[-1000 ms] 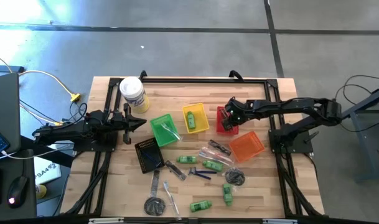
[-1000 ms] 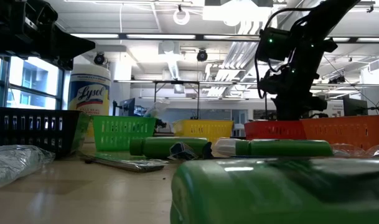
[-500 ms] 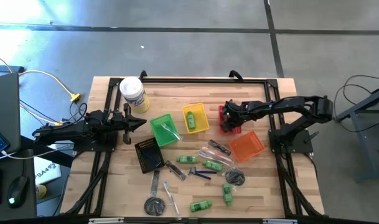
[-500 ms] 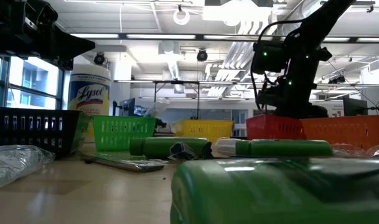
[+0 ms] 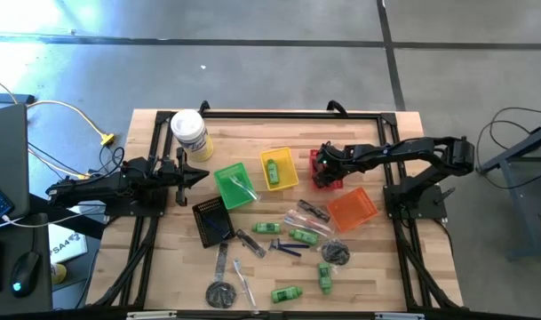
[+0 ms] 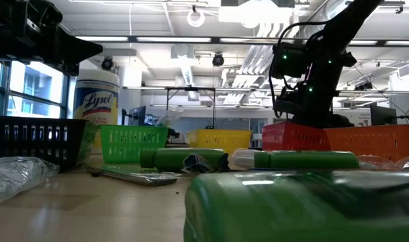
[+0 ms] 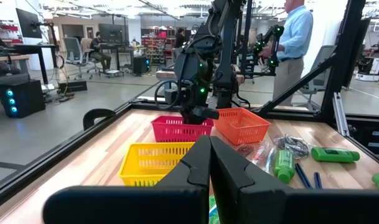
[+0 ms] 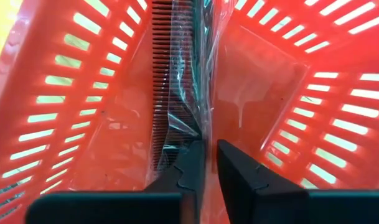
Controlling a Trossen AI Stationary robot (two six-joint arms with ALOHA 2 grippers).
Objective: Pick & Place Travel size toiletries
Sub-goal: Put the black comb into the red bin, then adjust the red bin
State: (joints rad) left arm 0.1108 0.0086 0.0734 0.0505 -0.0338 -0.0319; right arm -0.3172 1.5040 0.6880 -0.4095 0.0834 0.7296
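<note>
My right gripper points steeply down inside the red basket, its fingers a narrow gap apart. A black comb in a clear wrapper lies along the basket's floor, its end at my fingertips. Green mini bottles, a blue razor and wrapped pieces lie on the table's near half. One green bottle is in the yellow basket. My left gripper waits shut at the table's left, level above the wood. My right gripper comes from above and lies along the comb. The wrapper's end reaches the tip of one finger. Whether the fingers touch it I cannot tell, since that finger covers the spot.
Green basket, black basket and orange basket stand mid-table beside the red and yellow ones. A white canister stands at the far left. A person stands beyond the table's right side.
My right gripper has sunk into the red basket, its fingers now below the rim in the low view, and has then kept still.
</note>
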